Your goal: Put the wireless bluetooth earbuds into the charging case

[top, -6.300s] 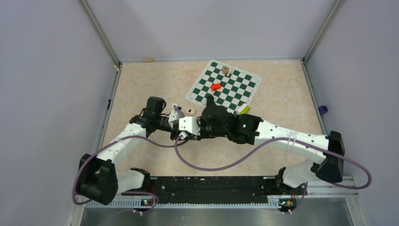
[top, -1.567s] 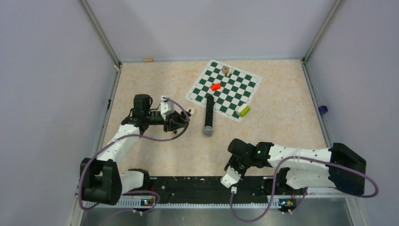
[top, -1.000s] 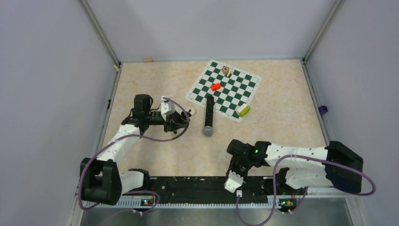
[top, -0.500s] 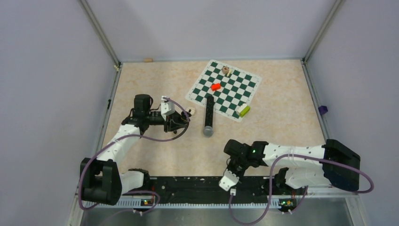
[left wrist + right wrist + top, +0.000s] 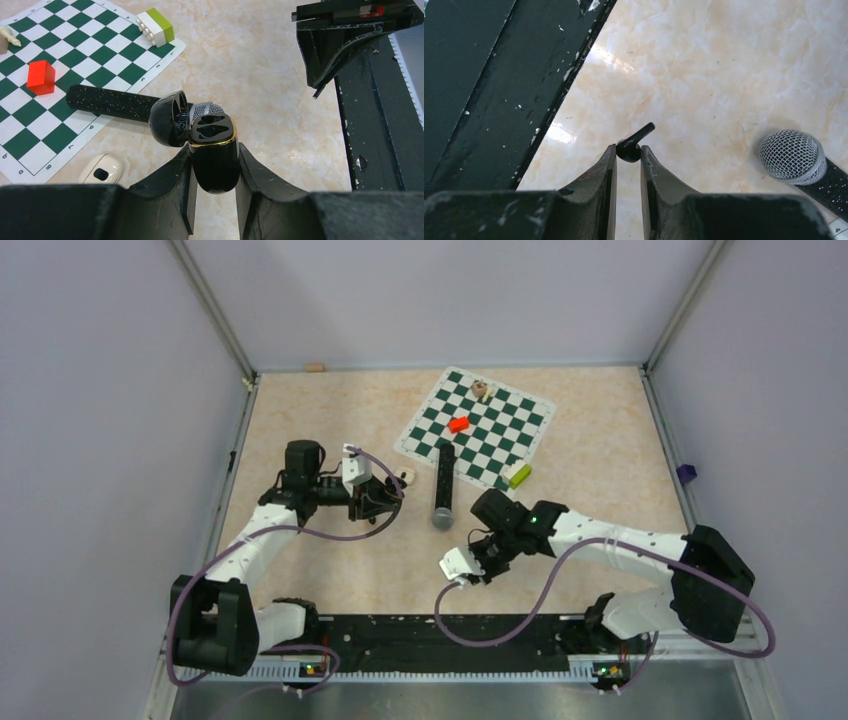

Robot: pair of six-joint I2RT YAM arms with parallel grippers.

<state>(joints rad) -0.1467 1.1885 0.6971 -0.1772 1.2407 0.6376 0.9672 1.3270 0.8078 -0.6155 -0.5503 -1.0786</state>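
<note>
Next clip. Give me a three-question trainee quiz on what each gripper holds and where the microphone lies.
1. True or false: the charging case in the left gripper has its lid shut.
2. What does the right gripper pinch at its fingertips? A) red block B) black earbud C) yellow-green block
3. On what does the handle of the microphone partly lie?

Key
1. False, the lid stands open.
2. B
3. The chessboard mat.

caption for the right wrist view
Right hand pinches a black earbud; microphone head lies on the marbled table at right.
</note>
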